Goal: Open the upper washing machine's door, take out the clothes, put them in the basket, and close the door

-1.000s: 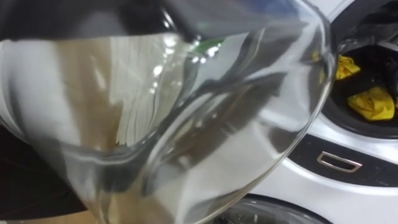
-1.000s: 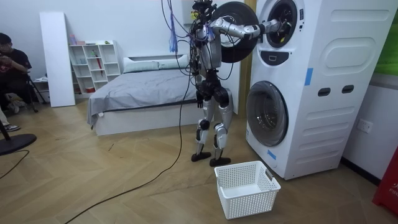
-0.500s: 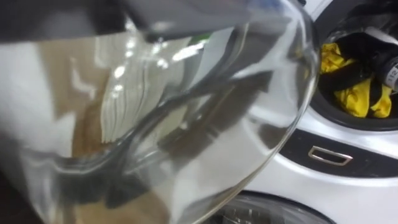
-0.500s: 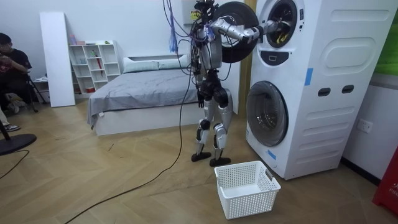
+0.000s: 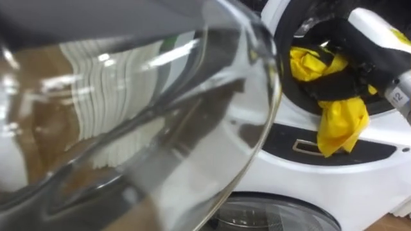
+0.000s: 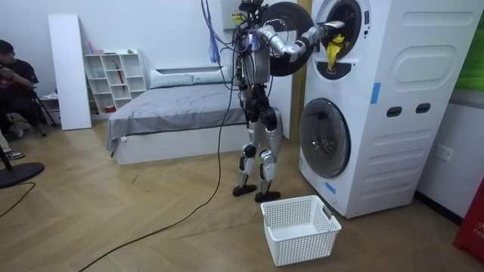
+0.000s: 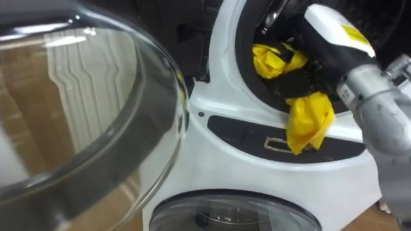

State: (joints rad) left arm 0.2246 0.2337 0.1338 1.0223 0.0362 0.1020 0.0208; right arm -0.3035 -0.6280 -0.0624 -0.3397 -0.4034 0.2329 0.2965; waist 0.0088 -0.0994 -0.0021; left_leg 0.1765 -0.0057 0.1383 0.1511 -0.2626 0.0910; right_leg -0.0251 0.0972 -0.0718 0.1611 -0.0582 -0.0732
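Clearly the right hand [image 7: 307,80] sits at the mouth of the upper washing machine [image 7: 221,83], its dark fingers curled round a yellow garment [image 7: 309,122] that bunches above the fist and hangs over the lower rim, half out of the drum. The open glass door [image 5: 128,128] stands aside, leaving the reach clear. A white laundry basket [image 6: 302,249] sits on the floor below, likely to receive the garment.

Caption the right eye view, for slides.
Right hand grips a yellow garment at the mouth of the upper washing machine, glass door open.
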